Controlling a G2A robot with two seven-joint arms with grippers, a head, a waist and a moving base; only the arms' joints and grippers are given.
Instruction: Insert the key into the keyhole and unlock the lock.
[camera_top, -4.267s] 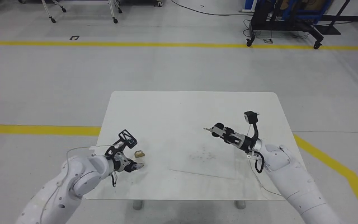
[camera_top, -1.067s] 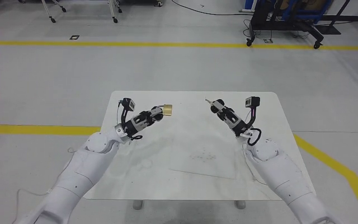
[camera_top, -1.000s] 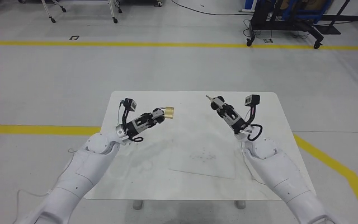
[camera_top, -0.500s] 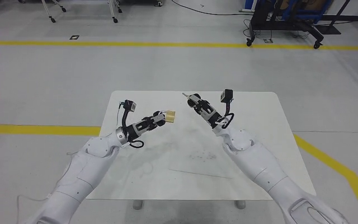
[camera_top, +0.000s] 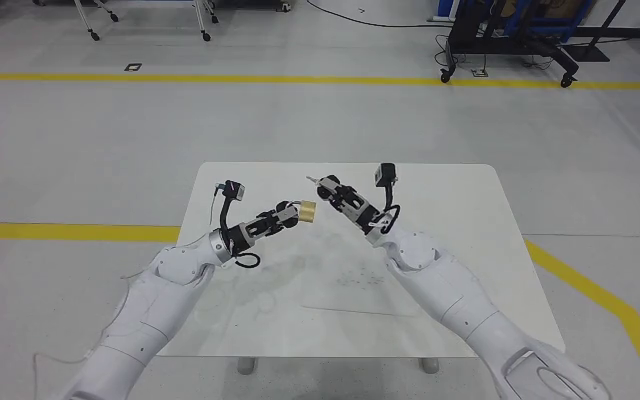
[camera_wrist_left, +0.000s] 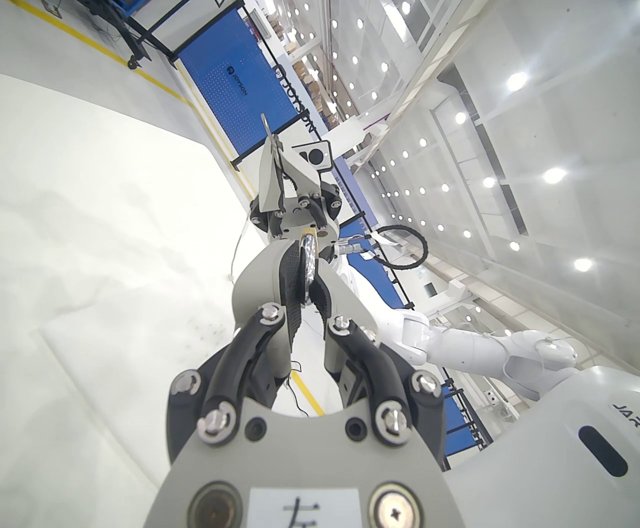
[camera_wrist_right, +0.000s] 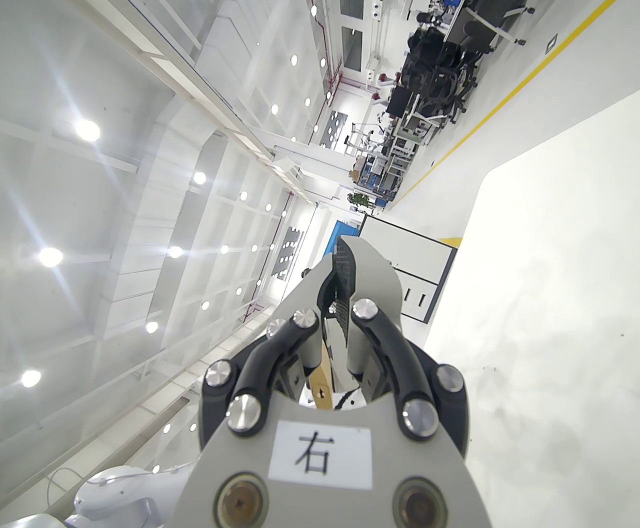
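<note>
Surface: a white table (camera_top: 440, 280) with rounded corners, its top marked by a patch of dark specks (camera_top: 365, 278) near the middle and a faint straight line (camera_top: 360, 311) towards the near edge.
Room: grey floor around the table, with yellow floor lines (camera_top: 300, 78) beyond its far edge and running out past both side edges. A dark wheeled cart (camera_top: 510, 45) stands well beyond the table's far right corner. Castor-footed frame legs (camera_top: 150, 20) stand well beyond its far left corner.
Edges: the right arm comes in over the table's near edge, the left arm over the table's left edge by the near left corner. Both grippers are held up over its far half, inside every edge. The right-hand part of the table is bare top.
Left gripper (camera_top: 292, 213): over the table left of centre, its fingers clamped on the padlock.
Padlock (camera_top: 307, 210): brass, held off the table at the left gripper's tip, left of midway between the table's side edges.
Right gripper (camera_top: 326, 186): over the table just past the padlock towards the far edge, its fingers pressed together on the key.
Key (camera_top: 314, 180): a thin metal blade sticking out of the right gripper's tip, close to the padlock and apart from it in the top view.
</note>
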